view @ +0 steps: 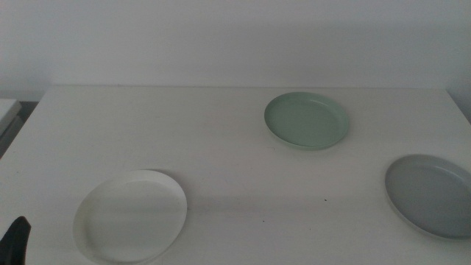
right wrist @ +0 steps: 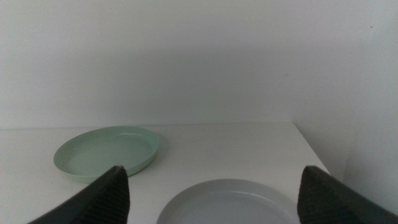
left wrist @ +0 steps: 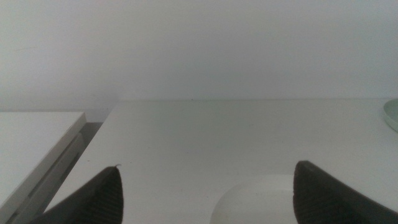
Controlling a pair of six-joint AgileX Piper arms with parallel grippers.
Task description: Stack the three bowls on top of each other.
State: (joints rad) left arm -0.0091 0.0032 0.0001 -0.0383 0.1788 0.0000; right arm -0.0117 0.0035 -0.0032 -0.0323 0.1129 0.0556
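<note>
The white bowl [view: 131, 217] lies at the table's near left. The mint green bowl [view: 307, 120] lies at the far middle right. The grey bowl [view: 431, 194] lies at the right edge. All three stand apart, none stacked. My left gripper [left wrist: 208, 190] is open and empty, with the white bowl's rim [left wrist: 258, 199] just ahead between its jaws; only a dark jaw tip [view: 16, 239] shows in the middle view. My right gripper [right wrist: 214, 193] is open and empty, with the grey bowl [right wrist: 227, 202] below it and the green bowl [right wrist: 107, 152] beyond.
The white table [view: 221, 147] meets a white wall at the back. A lower white surface [left wrist: 34, 140] stands beside the table's left edge, with a dark gap between them. The table's right edge [right wrist: 311, 152] runs close to the grey bowl.
</note>
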